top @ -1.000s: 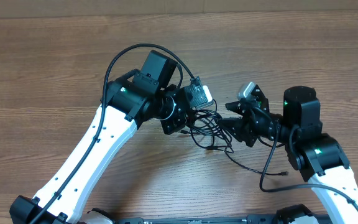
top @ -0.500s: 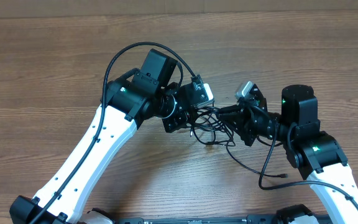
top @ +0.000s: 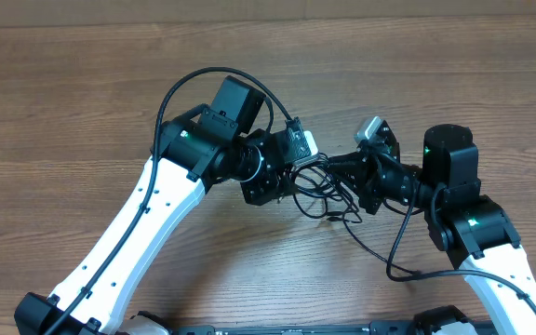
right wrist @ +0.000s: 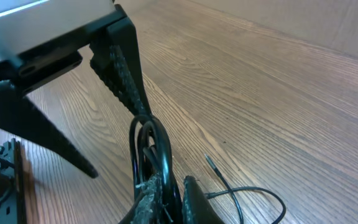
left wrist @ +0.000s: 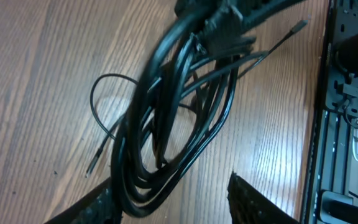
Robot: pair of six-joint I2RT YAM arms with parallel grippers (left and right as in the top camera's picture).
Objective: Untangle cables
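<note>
On the wooden table [top: 73, 102], the right arm [top: 477, 233] sits about as close to the left one as a second ago. The left gripper [left wrist: 171, 190], clamped then, now stands spread around the cables [top: 322, 194]. The right gripper [right wrist: 166, 190], open then, now pinches that mid-table tangle.

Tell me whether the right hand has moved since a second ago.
Hardly: the right hand has stayed about where it was over the table, at the cables, closing on them.
</note>
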